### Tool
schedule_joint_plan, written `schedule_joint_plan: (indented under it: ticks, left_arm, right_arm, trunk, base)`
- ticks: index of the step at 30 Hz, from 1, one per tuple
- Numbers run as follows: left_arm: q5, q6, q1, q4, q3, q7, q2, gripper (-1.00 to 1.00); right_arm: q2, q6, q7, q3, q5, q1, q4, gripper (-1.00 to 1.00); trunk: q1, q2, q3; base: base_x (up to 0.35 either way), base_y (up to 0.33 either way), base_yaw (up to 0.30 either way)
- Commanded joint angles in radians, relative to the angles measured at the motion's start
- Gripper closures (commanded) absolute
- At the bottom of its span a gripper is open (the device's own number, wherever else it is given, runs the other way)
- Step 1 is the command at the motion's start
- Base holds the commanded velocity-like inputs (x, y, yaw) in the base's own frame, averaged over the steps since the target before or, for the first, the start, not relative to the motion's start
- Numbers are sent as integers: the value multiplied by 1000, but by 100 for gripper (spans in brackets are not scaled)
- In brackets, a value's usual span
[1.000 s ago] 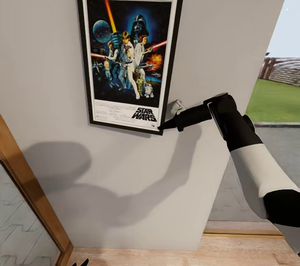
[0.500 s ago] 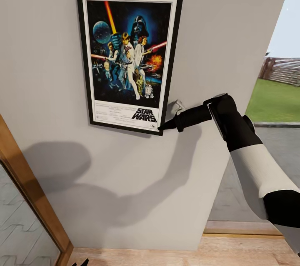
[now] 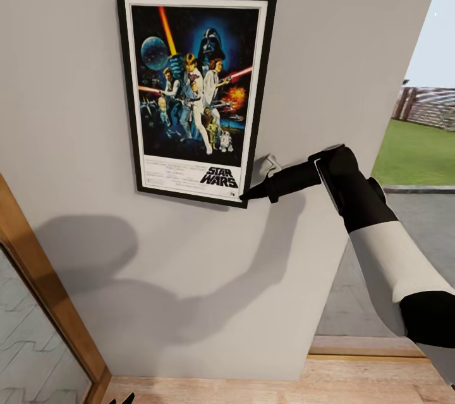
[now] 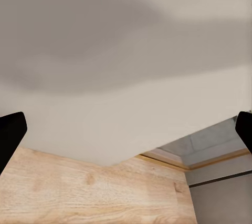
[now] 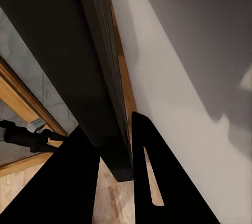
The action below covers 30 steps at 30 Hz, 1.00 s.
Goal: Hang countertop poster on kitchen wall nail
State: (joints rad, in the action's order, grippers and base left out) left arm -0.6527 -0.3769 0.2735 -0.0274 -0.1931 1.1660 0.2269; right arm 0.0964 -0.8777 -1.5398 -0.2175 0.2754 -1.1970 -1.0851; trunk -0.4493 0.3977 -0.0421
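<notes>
Poster (image 3: 196, 94) held just off grey wall (image 3: 354, 43), upper centre of head frame, slightly tilted. Right gripper (image 3: 245, 194) pinching poster's lower right corner; in right wrist view fingers (image 5: 152, 176) closing on either side of dark frame edge (image 5: 107, 103). Left gripper (image 4: 126, 129) spreading wide, holding nothing, facing wall and wooden floor (image 4: 79, 192).

The poster (image 3: 194, 94) is held just off the grey wall (image 3: 341, 31), slightly tilted.
</notes>
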Motion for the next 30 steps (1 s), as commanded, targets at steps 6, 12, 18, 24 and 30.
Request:
schedule_joint_plan:
  ticks: [6, 12, 18, 24, 30]
  left_arm:
    - [7, -5, 1, 1, -8, 3, 0, -100]
    - [7, -5, 1, 1, -8, 3, 0, -100]
    - [7, -5, 1, 1, -8, 3, 0, -100]
    - [7, -5, 1, 1, -8, 3, 0, -100]
    - [7, -5, 1, 0, -8, 3, 0, -100]
  right_arm:
    - [0, -12, -10, 0, 10, -1, -1, 100]
    - [0, -12, -10, 0, 10, -1, -2, 100]
    - [0, -12, -11, 0, 10, -1, -2, 100]
    - [0, -12, -11, 0, 10, -1, -4, 100]
    - [0, -12, -11, 1, 10, -1, -5, 100]
  trunk:
    - [-1, 2, -2]
    - [-1, 2, -2]
    - [-1, 2, -2]
    - [-1, 2, -2]
    - [-1, 2, -2]
  base:
    - [0, 0, 0]
    - [18, 44, 0]
    - [33, 60, 0]
    - [6, 37, 0]
    - [1, 40, 0]
